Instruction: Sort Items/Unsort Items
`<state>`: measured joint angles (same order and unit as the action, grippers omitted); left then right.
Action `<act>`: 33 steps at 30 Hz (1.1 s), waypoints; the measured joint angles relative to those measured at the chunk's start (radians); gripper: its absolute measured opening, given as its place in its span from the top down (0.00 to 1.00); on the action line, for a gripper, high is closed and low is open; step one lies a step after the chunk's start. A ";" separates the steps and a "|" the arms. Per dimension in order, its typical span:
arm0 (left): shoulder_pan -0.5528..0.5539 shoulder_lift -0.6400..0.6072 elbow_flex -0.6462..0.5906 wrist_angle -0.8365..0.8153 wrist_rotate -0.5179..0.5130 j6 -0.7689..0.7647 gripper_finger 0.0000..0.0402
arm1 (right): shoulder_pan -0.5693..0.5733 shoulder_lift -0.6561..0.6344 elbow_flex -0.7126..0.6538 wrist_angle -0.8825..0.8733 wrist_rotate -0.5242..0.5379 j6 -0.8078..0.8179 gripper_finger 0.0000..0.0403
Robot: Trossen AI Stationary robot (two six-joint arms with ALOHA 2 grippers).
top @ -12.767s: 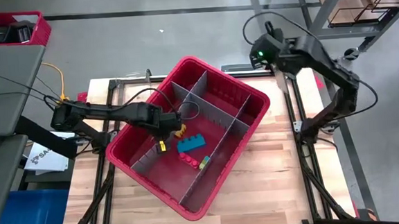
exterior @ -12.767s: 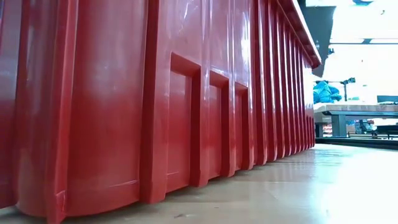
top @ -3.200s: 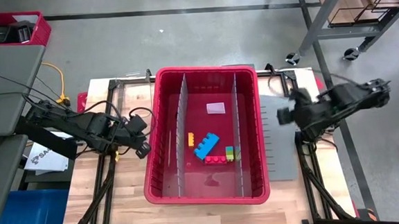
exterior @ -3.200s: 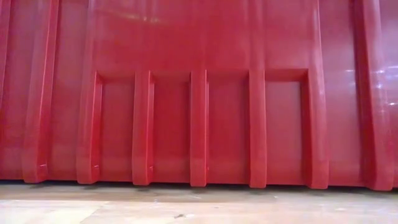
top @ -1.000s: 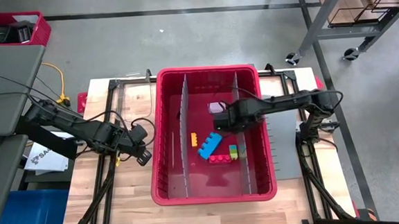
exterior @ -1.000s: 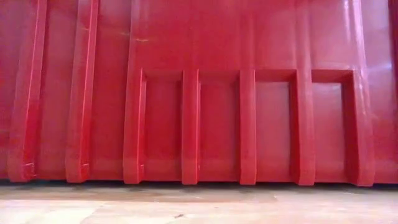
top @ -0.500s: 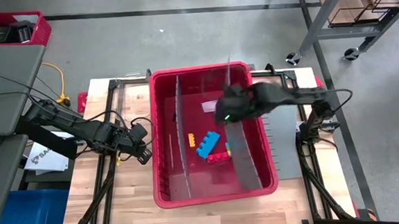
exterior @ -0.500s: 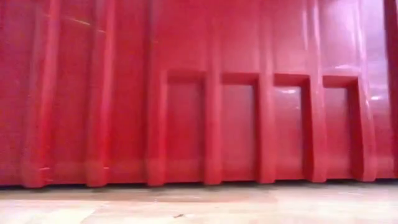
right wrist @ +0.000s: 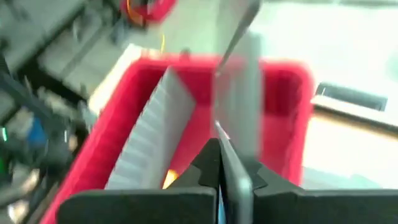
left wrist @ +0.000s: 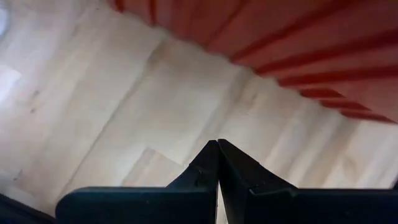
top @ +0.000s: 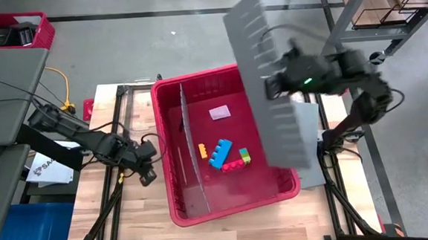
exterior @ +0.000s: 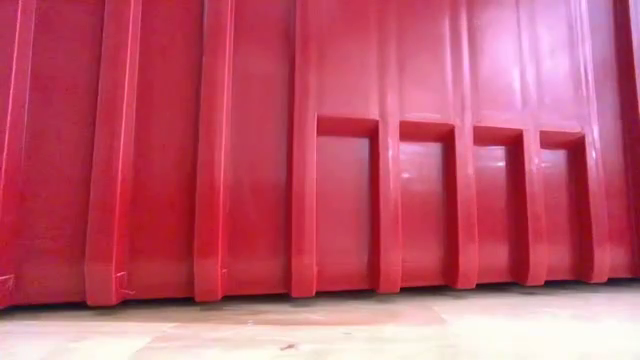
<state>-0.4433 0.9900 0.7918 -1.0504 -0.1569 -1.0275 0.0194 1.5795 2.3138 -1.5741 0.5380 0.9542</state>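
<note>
The items sit in the red bin [top: 169, 93], in its wide middle section: a blue block [top: 220, 152] lying at a slant, an orange piece [top: 202, 150] just beside its left end, a red block [top: 232, 166] below it, and a green-and-yellow piece [top: 244, 156] touching the red one. A pale flat card [top: 219, 113] lies apart from them, nearer the far wall.

I have the right gripper [top: 277, 84] raised above the bin's right side — fingers pinched tight on a grey divider panel [top: 271, 87], which hangs tilted, clear of the bin, its lower end over the bin's right rim. A second grey divider [top: 183, 148] stands upright in the bin's left part, leaving a narrow lane along the left wall. Another grey panel [top: 313, 140] lies flat on the table to the right of the bin.

Left gripper [top: 147, 176] rests low over bare wood, just off the bin's left wall — fingers fully together, holding nothing. The wooden table [top: 141, 210] has open strips on the left and along the near edge.

In the low view the bin's ribbed wall fills the frame. White sheet at the far left shows lettering; I can't read it.
</note>
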 joint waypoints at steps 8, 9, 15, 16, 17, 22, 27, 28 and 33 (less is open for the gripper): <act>-0.062 -0.030 0.001 0.001 0.013 -0.053 1.00 | -0.206 -0.206 -0.032 0.007 0.095 -0.135 1.00; -0.063 -0.029 0.001 0.002 0.014 -0.064 1.00 | -0.244 -0.229 -0.059 0.004 0.078 -0.152 1.00; -0.063 -0.029 0.001 0.003 0.009 -0.100 1.00 | -0.465 -0.362 -0.359 0.003 -0.103 -0.257 1.00; -0.063 -0.029 0.001 0.003 0.009 -0.106 1.00 | -0.493 -0.382 -0.418 0.000 -0.139 -0.257 1.00; -0.063 -0.029 0.001 0.003 0.009 -0.113 1.00 | -0.518 -0.398 -0.469 -0.003 -0.181 -0.257 1.00; -0.063 -0.029 0.001 0.003 0.009 -0.124 1.00 | -0.567 -0.484 -0.718 0.003 -0.405 -0.197 1.00; -0.063 -0.029 0.001 0.004 0.009 -0.123 1.00 | -0.517 -0.589 -0.945 0.004 -0.504 -0.077 1.00; -0.063 -0.029 0.001 0.004 0.008 -0.123 1.00 | -0.503 -0.609 -0.986 0.002 -0.516 -0.049 1.00; -0.063 -0.029 0.001 0.004 -0.003 -0.122 1.00 | -0.382 -0.700 -1.164 0.033 -0.535 0.141 1.00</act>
<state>-0.5060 0.9610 0.7925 -1.0468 -0.1603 -1.1493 -0.3623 0.8795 1.1497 -1.5406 0.0034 1.0949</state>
